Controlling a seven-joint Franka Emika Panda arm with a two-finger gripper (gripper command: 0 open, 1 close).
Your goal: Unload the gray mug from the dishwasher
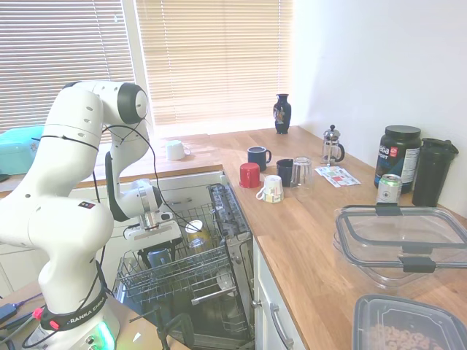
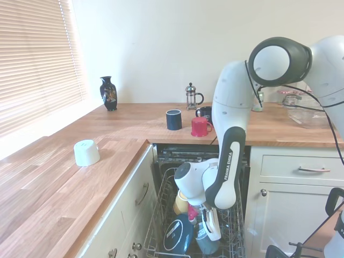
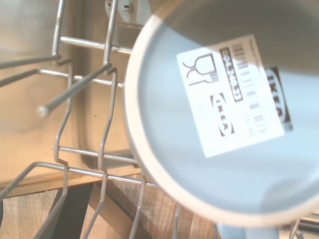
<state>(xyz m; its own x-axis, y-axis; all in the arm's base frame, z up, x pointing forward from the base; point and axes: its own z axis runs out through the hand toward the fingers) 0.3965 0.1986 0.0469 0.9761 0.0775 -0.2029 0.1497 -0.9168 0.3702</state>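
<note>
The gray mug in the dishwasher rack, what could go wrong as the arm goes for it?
The gray mug sits upside down among rack wires, so it may snag when lifted. Other dishes, like the black-bottomed one, crowd the gripper and could get knocked. A slipped mug would drop into the dishwasher.

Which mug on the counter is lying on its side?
None; the white patterned mug stands upside down beside the red mug. The red, navy and black mugs near it stand upright.

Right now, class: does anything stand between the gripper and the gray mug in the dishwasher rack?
Nothing visible does. The gripper hangs just above the upturned gray mug; the wrist view shows its labelled base unobstructed, with rack wires only alongside.
</note>
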